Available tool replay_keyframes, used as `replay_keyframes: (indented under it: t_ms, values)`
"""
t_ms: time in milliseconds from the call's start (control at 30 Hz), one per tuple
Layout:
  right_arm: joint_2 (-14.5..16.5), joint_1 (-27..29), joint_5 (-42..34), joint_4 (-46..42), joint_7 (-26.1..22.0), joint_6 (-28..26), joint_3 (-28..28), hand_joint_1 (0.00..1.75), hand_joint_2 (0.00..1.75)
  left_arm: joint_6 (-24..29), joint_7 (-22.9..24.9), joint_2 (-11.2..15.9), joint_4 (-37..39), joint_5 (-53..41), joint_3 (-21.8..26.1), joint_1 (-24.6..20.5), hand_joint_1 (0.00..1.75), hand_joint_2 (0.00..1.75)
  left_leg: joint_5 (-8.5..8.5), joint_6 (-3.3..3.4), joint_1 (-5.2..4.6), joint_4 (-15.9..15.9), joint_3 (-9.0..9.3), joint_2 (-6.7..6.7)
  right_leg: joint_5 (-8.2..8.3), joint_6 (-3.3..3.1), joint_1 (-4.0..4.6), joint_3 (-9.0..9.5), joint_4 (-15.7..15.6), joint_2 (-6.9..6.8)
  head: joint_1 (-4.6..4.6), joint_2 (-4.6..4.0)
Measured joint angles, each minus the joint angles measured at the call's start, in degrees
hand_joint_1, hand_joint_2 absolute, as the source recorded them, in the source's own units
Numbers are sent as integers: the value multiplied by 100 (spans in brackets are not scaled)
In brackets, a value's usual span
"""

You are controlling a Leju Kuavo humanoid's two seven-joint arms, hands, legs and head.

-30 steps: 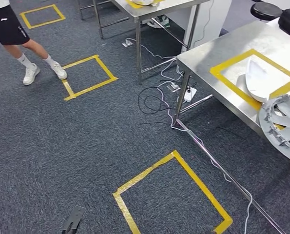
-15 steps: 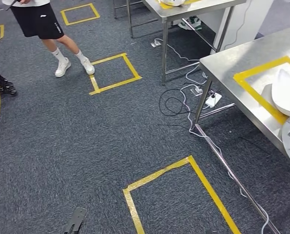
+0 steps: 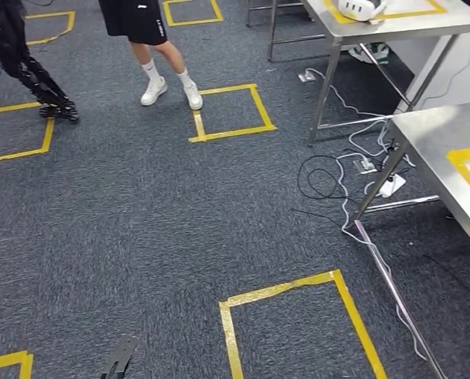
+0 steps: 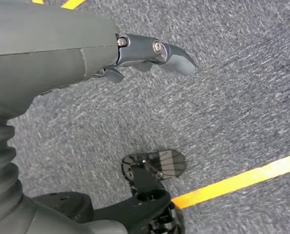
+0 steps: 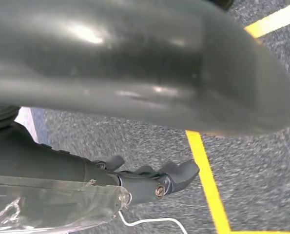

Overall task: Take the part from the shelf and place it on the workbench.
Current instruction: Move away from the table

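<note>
My left hand point(image 4: 146, 53) hangs over the grey carpet point(image 3: 131, 205) with its fingers stretched out and apart, holding nothing. My right hand point(image 5: 146, 180) is also spread, its dark fingers straight above a strip of yellow tape, with nothing between them. I cannot tell where the part lies. The steel workbench point(image 3: 441, 150) shows 1 corner at my right, with yellow tape on its top. Cables point(image 3: 351, 170) lie tangled on the carpet beside its leg. A farther table point(image 3: 399, 24) carries a white object point(image 3: 359, 8) near its edge. A person point(image 3: 143, 31) in white shoes stands by a taped square.
</note>
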Motion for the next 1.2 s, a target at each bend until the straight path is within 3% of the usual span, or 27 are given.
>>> replay_keyframes:
  t_ms: [33, 67, 100, 167, 233, 300, 367, 433, 500, 567, 600, 667, 733, 800, 867, 933, 1000, 1067, 1100, 1133, 1167, 1200]
  values:
    - [-1, 8, -1, 1, 1, -1, -1, 0, 0, 0, 0, -2, 0, -1, 0, -1, 0, 175, 0, 7, 0, 0, -2, -70, -138, 8, -3, -187, 375, 52, 8, -1]
    - [-1, 13, 0, 1, 1, -1, -1, 0, 0, 0, 0, -3, 0, 0, 0, 3, 0, 175, 1, 8, 0, 2, -2, -143, -165, 14, -6, -303, 581, 75, 10, -1]
    - [-1, 14, 0, 1, 1, -2, -1, 0, 0, 0, 0, -3, 0, 0, 0, 7, 0, 175, 3, 5, 2, 4, 1, -220, -76, 17, -13, -318, 564, 87, 9, -1]
    - [-1, 9, 5, 1, -3, -2, -1, 0, 0, -1, 0, -4, 0, 0, 0, 5, 0, 175, 4, -17, 15, 11, 13, -378, 357, 31, -56, -44, -87, 187, 10, -1]
    - [0, 5, 12, 3, -8, -2, -1, 0, 0, -3, 0, -1, 0, -3, 0, -10, 0, 175, 7, -75, 15, 36, 0, -517, 634, 37, -108, 281, -788, 434, 9, -1]
    - [0, -2, 16, 7, -13, -3, -1, 0, 0, -4, 0, 5, 0, -7, 0, -9, 0, 175, 33, -150, 24, 45, -43, -623, 648, -9, -108, 380, -998, 545, 6, -1]
    - [-1, -10, 20, 7, -16, -5, -2, 0, 0, -4, 1, 13, 0, -9, 0, 14, 0, 175, 47, -210, 49, 38, -74, -670, 669, -99, -89, 382, -1011, 444, 4, -1]
    - [1, -9, 30, 7, -21, -7, -3, 0, 0, -3, 8, 18, 0, -11, 0, 13, 0, 175, -121, -248, 39, 269, -195, -478, 691, -188, -85, 386, -1033, 317, -32, -1]
    - [-1, 2, 42, 7, -25, -7, -3, 0, 0, -2, 19, 13, 0, -17, -1, -17, 0, 175, -496, -275, 26, 956, -525, -214, 689, -247, -61, 381, -1040, 160, -75, -1]
    - [-4, 9, 48, 7, -25, -8, -3, 0, 0, -2, 26, 7, 0, -22, -2, -24, 0, 175, -736, -285, 29, 1609, -829, -128, 681, -268, -34, 375, -1039, -3, -82, -1]
    - [-5, 6, 49, 7, -26, -9, -3, 0, 0, -2, 28, 6, 0, -22, -2, -17, 0, 175, -705, -281, 29, 1680, -853, -114, 679, -271, -27, 375, -1039, -73, -84, -1]
    - [-4, -6, 50, 7, -27, -9, -3, 0, 0, -2, 33, 9, 0, -22, -2, -7, 0, 175, -376, -253, 21, 1180, -567, -33, 669, -266, -19, 389, -1039, -204, -85, -1]
    - [-4, -8, 53, 7, -30, -9, -3, 0, 0, -2, 33, 10, 0, -22, -2, -24, 0, 175, -103, -212, -23, 427, -155, 272, 642, -231, 11, 403, -1027, -315, -92, -1]
    - [-5, -7, 54, 7, -33, -10, -3, 0, 0, -2, 34, 7, 0, -23, -2, -44, 0, 175, -69, -167, -69, 104, -6, 458, 613, -187, 51, 416, -1020, -422, -81, -1]
    - [-5, -15, 54, 7, -34, -11, -3, 0, 0, -2, 37, 8, 0, -24, -2, -31, 0, 175, -64, -107, -71, 71, -17, 338, 583, -140, 48, 440, -1025, -520, -68, -1]
    - [-5, -21, 55, 7, -34, -11, -3, 0, 0, -1, 44, 16, 0, -22, -2, -16, 0, 175, -45, -45, -48, 54, -13, 203, 434, -79, 19, 382, -837, -335, -54, -1]
    - [-5, -11, 55, 7, -28, -11, -3, 0, 0, 0, 50, 17, 0, -19, -2, -28, 0, 175, -35, 2, -30, 48, -13, 67, 91, -40, 0, 92, -184, -29, -20, -1]
    - [-5, 6, 54, 8, -15, -12, -3, 0, 0, 0, 50, 12, 0, -19, -2, -26, 0, 175, -33, 20, -28, 49, -14, -86, -165, -26, -5, -271, 532, 68, -5, -1]
    - [-5, 11, 54, 8, -10, -13, -3, 0, 0, 0, 50, 11, 0, -17, -2, -17, 0, 175, -33, 19, -25, 51, -12, -163, -141, -23, -8, -350, 643, 78, -4, -1]
    - [-5, 11, 54, 8, -6, -13, -3, 0, 0, 0, 50, 10, 0, -16, -2, -9, 0, 175, -30, 12, -18, 54, -7, -244, -1, -20, -18, -316, 519, 90, -6, -1]
    - [-5, 9, 54, 7, -5, -13, -3, 0, 0, 0, 50, 10, 0, -15, -2, -4, 0, 175, -29, -2, -7, 58, 2, -324, 216, -14, -36, -178, 190, 124, -5, -1]
    - [-4, 8, 55, 8, -6, -13, -3, 0, 0, 0, 50, 12, 0, -14, -2, -4, 0, 175, -30, -29, 3, 63, 4, -402, 417, 9, -72, 3, -213, 246, -2, -1]
